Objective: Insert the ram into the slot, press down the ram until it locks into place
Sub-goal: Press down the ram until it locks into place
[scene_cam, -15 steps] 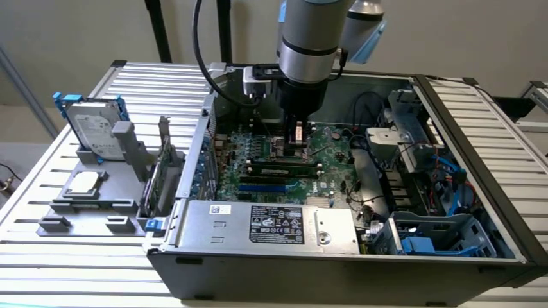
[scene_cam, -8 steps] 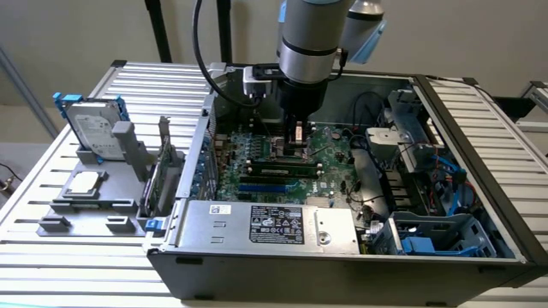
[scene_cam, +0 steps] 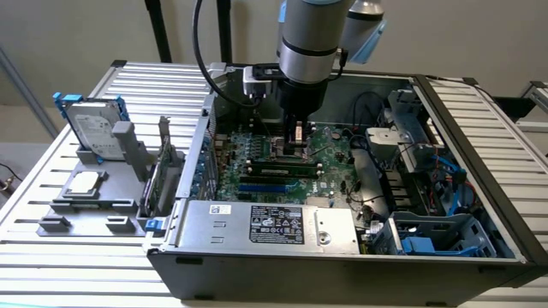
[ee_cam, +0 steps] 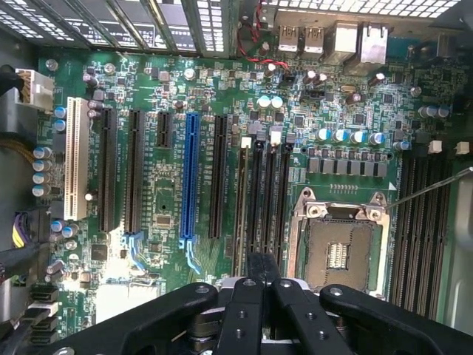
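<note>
Inside the open computer case [scene_cam: 342, 263], laid flat on the ribbed metal tabletop [scene_cam: 154, 77] so its board faced up, the arm [scene_cam: 308, 38] hung straight down from twelve o'clock over the middle of the green motherboard [scene_cam: 256, 144]. That vertical pose looked right for pushing squarely down onto a slot.

At six o'clock of the board sat the silver power supply [scene_cam: 265, 221], a smooth sheet-metal box with a printed label. Off at nine o'clock, outside the case, a hard drive [scene_cam: 90, 131] stood upright in a grey plastic holder, parked clear of the work.

Now the jaws: matte black and bolted, they looked drawn narrow, tips close together, and I could make out nothing gripped between them. They hovered over the bank of long black slots, with the square metal-framed CPU socket [ee_cam: 340, 248] just beside.

And there was the ram [scene_cam: 283, 171]! The thin green stick with its row of black chips stood on edge in the slot [ee_cam: 243, 159], just toward six o'clock of the jaws in the exterior view. Its neighbours [ee_cam: 270, 200] lay bare, glossy black with pale end clips. By my read it was inserted; whether the clips had snapped home was too fine to tell.
</note>
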Tool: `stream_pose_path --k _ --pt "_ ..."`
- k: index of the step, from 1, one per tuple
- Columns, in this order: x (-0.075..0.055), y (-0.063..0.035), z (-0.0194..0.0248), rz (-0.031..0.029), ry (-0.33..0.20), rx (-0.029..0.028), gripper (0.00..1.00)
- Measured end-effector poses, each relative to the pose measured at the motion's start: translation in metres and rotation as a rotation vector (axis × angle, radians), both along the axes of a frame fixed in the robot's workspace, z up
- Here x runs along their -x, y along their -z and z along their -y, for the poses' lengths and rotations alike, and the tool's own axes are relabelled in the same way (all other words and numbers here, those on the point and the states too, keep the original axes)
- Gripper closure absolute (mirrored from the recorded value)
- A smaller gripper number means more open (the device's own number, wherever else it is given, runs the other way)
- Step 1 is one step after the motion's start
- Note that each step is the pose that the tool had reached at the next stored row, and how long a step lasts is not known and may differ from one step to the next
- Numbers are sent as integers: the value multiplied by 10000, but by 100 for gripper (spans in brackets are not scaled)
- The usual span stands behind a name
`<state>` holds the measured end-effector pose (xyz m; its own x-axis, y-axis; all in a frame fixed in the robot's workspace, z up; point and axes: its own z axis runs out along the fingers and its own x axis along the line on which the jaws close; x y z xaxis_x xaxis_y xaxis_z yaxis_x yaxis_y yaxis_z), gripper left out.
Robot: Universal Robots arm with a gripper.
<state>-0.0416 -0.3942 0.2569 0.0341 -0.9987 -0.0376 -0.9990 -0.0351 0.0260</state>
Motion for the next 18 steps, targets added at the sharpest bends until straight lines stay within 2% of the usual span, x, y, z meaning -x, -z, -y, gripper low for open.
stream_pose_path --k 14,18 --pt "0 0 0 0 0 -123 90" --pt "0 0 0 0 0 -123 90"
